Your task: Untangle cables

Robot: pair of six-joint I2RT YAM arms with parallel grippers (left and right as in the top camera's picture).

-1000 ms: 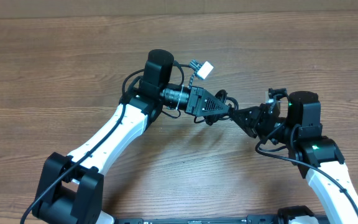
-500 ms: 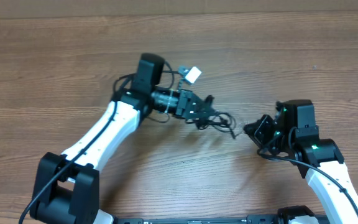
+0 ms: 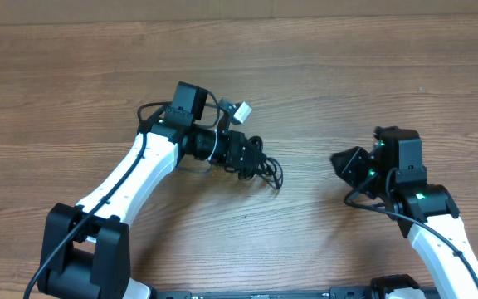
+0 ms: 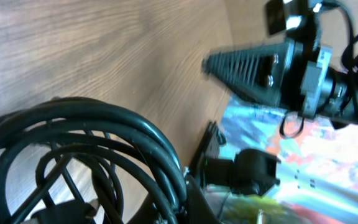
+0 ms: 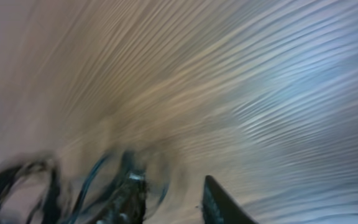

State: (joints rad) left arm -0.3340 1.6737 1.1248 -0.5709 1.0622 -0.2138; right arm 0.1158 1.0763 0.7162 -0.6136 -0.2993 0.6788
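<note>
- The cables [image 3: 270, 173] are one dark bunch, a little right of centre in the overhead view. Several loops overlap there, and no cord lies out on its own.
- The left tool [image 3: 251, 159] is clenched on that bunch. In the left wrist view the thick black loops curl across the lower left of the frame, close to the camera and crossing one another.
- Whether the bunch rests on the wooden surface [image 3: 347, 75] or hangs just above it cannot be told from overhead.
- The right tool [image 3: 347, 162] sits at the centre right of the overhead view, well apart from the cables, and nothing shows in it. Its jaws are slightly parted. The right wrist view is smeared with blur and shows only wood grain, dark strands in its lower left corner and two fingertips at the bottom edge.
- Done so far, as a judgement: very little. One arm has the tangle in hand, but no cord has been separated and no plug end is visible outside the bunch.
- Left to do, again as a judgement: nearly everything. The free arm has to take hold of one strand or plug. Then each loop has to be drawn out of the knot, and the cords laid apart on the surface.
</note>
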